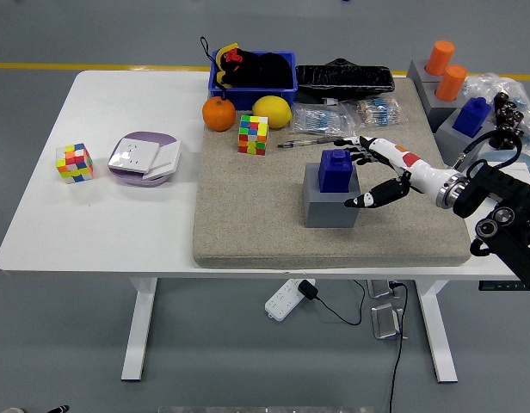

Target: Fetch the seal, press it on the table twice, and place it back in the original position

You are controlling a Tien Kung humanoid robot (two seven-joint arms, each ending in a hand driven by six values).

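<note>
My right hand (368,172) is spread open and holds nothing. The blue seal (338,169) stands in its grey holder (330,206) just to the left of my fingertips, between thumb and fingers, ungrasped. In my judgement the fetch is unfinished; both presses and the return remain.

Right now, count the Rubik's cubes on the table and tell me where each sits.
2. One Rubik's cube sits on the bare white table at far left, beside the purple-and-white box. The other stands on the grey mat, near the orange and lemon. None seem hidden.
</note>
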